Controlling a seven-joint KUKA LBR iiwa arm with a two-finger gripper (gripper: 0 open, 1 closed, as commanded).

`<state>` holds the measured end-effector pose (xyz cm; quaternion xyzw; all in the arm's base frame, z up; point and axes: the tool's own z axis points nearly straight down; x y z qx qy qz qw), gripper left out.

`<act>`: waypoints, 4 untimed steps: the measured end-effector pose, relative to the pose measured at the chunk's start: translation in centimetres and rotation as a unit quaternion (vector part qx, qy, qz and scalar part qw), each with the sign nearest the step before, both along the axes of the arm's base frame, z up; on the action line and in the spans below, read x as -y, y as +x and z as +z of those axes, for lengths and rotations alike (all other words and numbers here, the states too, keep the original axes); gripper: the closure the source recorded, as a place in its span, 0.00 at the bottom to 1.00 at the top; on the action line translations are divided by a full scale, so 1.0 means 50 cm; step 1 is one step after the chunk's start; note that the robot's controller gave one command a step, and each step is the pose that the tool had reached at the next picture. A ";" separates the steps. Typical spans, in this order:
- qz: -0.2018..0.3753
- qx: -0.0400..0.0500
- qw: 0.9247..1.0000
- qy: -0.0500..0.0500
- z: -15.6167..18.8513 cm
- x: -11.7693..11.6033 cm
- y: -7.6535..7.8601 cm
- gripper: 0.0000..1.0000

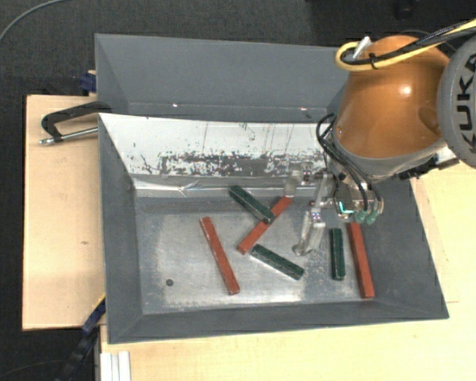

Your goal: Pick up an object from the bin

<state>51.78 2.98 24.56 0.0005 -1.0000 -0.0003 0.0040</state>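
My gripper [308,240] hangs low in the right half of the bin, under the arm's orange cover. Its tip is just above the right end of a dark green stick [278,262] that lies slanted on the floor. To its right, a second green stick [336,252] lies lengthwise beside a longer red stick [360,260]. To its left, a red stick [263,225] lies diagonally, with another green stick [251,202] crossing its upper end. I see nothing held in the gripper.
A long red stick [220,255] lies alone further left on the bin floor. The bin's back wall rises close behind the gripper, and its right wall slopes up beside the red stick. The arm and its cables cover the upper right corner.
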 end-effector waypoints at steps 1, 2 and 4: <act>0.080 0.001 0.997 0.000 -0.166 0.150 -0.046 0.00; 0.172 0.001 0.985 0.002 -0.355 0.069 -0.029 0.00; 0.171 0.008 0.985 0.000 -0.048 0.126 -0.034 1.00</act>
